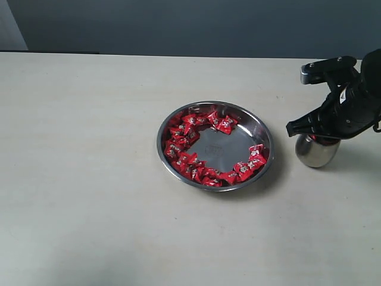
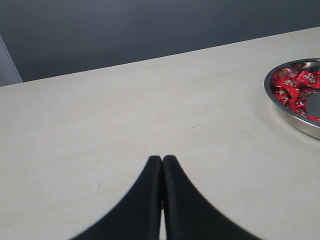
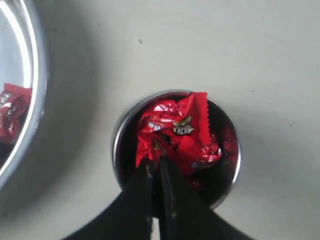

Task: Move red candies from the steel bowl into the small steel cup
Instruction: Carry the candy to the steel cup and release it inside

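The steel bowl [image 1: 271, 143] sits mid-table with many red candies [image 1: 189, 127] ringed round its flat bottom. The small steel cup [image 1: 315, 152] stands to its right. My right gripper [image 1: 293, 127] hangs just above the cup. In the right wrist view this gripper [image 3: 155, 159] is shut, pinching the wrapper edge of one red candy [image 3: 179, 131] over the cup's mouth [image 3: 235, 165], with more red showing inside the cup. My left gripper [image 2: 162, 159] is shut and holds nothing, well above bare table, with the bowl [image 2: 274, 100] off to one side. It does not show in the exterior view.
A pale table [image 1: 89, 179] spreads wide to the left of and in front of the bowl. A dark wall [image 1: 178, 24] runs along the table's far edge. The bowl's rim [image 3: 39, 75] lies close beside the cup.
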Controlling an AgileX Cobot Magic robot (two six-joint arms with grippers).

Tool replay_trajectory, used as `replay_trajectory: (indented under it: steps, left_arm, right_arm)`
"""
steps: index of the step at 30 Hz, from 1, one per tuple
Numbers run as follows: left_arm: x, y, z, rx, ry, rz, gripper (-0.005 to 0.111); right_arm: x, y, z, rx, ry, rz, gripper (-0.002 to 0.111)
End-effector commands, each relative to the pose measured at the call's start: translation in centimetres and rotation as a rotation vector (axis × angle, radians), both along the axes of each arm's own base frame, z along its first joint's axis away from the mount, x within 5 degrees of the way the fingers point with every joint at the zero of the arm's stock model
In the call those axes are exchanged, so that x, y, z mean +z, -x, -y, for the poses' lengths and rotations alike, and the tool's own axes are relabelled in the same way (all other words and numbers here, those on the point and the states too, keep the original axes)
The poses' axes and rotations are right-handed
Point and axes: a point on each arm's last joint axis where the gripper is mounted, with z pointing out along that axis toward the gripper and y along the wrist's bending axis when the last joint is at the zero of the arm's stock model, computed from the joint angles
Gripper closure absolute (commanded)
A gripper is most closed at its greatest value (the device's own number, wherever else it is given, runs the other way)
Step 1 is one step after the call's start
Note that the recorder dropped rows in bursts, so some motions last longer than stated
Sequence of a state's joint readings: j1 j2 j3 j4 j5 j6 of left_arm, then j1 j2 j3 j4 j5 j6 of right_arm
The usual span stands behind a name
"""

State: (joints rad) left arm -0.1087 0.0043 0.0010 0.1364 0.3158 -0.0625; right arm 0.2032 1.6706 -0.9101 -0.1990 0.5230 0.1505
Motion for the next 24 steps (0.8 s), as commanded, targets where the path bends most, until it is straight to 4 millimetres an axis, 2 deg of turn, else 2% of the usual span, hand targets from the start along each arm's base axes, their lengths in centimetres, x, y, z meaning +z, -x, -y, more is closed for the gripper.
replay_trajectory:
  steps: [1, 6, 8, 24]
  left_arm:
    - [0.1, 0.0, 0.0, -0.003, 0.008, 0.010, 0.106]
    - [0.1, 0.0, 0.0, -0.003, 0.008, 0.010, 0.106]
    - [0.1, 0.0, 0.0, -0.003, 0.008, 0.010, 0.106]
    - [0.1, 0.0, 0.0, -0.003, 0.008, 0.010, 0.106]
  right_arm:
    - [-0.2, 0.1, 0.2, -0.008, 0.005, -0.016, 0.107]
    - [-0.2, 0.1, 0.2, -0.008, 0.005, -0.016, 0.088]
    - [-0.2, 0.1, 0.2, -0.008, 0.005, -0.016, 0.084]
    - [3.3, 0.7, 0.3, -0.007, -0.027, 0.113, 0.083]
